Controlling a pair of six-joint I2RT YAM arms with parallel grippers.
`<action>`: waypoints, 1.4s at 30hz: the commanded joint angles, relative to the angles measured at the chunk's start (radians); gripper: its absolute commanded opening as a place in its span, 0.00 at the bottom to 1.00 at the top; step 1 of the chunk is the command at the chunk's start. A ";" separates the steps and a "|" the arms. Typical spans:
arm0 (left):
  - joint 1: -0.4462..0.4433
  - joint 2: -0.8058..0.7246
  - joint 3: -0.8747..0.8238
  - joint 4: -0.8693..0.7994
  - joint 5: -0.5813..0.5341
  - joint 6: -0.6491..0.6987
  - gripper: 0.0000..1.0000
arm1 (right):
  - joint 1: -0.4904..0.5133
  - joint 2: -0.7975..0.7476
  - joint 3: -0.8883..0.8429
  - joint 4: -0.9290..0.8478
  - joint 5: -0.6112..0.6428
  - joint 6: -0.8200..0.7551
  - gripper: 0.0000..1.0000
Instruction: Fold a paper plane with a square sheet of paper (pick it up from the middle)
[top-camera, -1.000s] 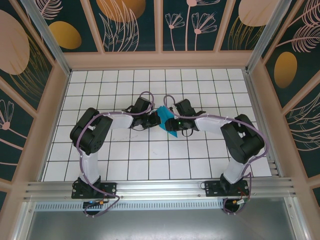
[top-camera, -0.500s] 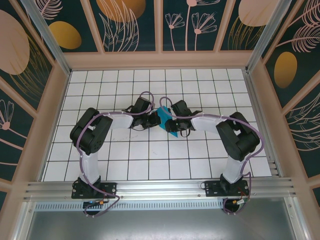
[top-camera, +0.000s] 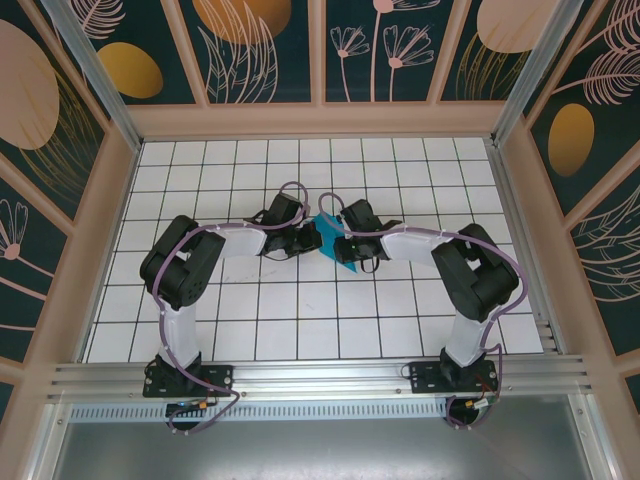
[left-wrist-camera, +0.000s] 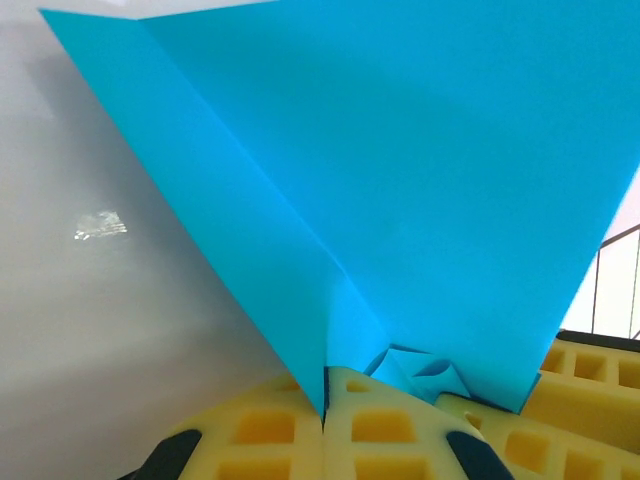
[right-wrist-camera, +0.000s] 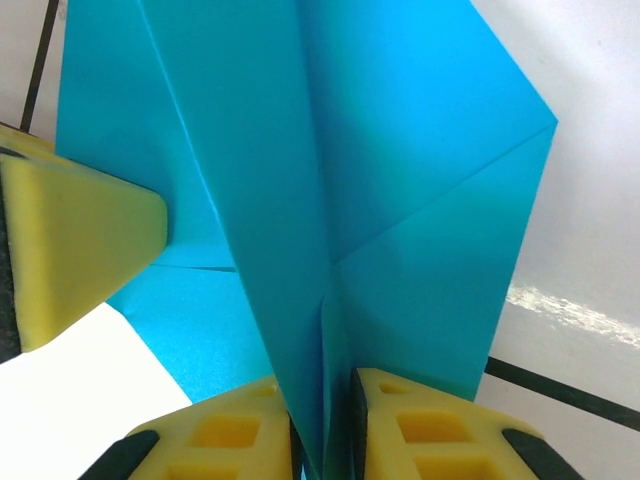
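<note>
The sheet of paper (top-camera: 345, 264), bright cyan, is folded into a creased, pointed shape and held up above the middle of the table between both arms. My left gripper (top-camera: 314, 240) is shut on its edge; in the left wrist view its yellow pads (left-wrist-camera: 255, 430) meet on the paper (left-wrist-camera: 400, 180). My right gripper (top-camera: 340, 243) faces it from the right. In the right wrist view the jaws of that gripper (right-wrist-camera: 322, 425) stand narrowly open on either side of the paper's (right-wrist-camera: 330, 150) folded ridge. A left-gripper pad (right-wrist-camera: 80, 240) shows there at the left.
The white grid-tiled table (top-camera: 300, 330) lies below, walled by tan frames with dark floral panels (top-camera: 250, 50). Both arm bases sit on the aluminium rail (top-camera: 320, 378) at the near edge.
My right gripper has slid left onto the paper and its jaws have narrowed around the fold. The left gripper has kept its grip and place.
</note>
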 joint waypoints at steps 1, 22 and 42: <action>-0.006 0.005 0.021 -0.025 -0.006 0.003 0.00 | 0.009 0.020 0.034 -0.021 0.033 0.026 0.22; -0.006 0.010 0.018 -0.026 -0.008 0.007 0.00 | 0.009 0.053 0.089 -0.015 0.031 0.058 0.27; -0.005 0.017 0.026 -0.036 -0.018 0.007 0.00 | 0.005 -0.040 -0.008 -0.013 -0.093 -0.057 0.45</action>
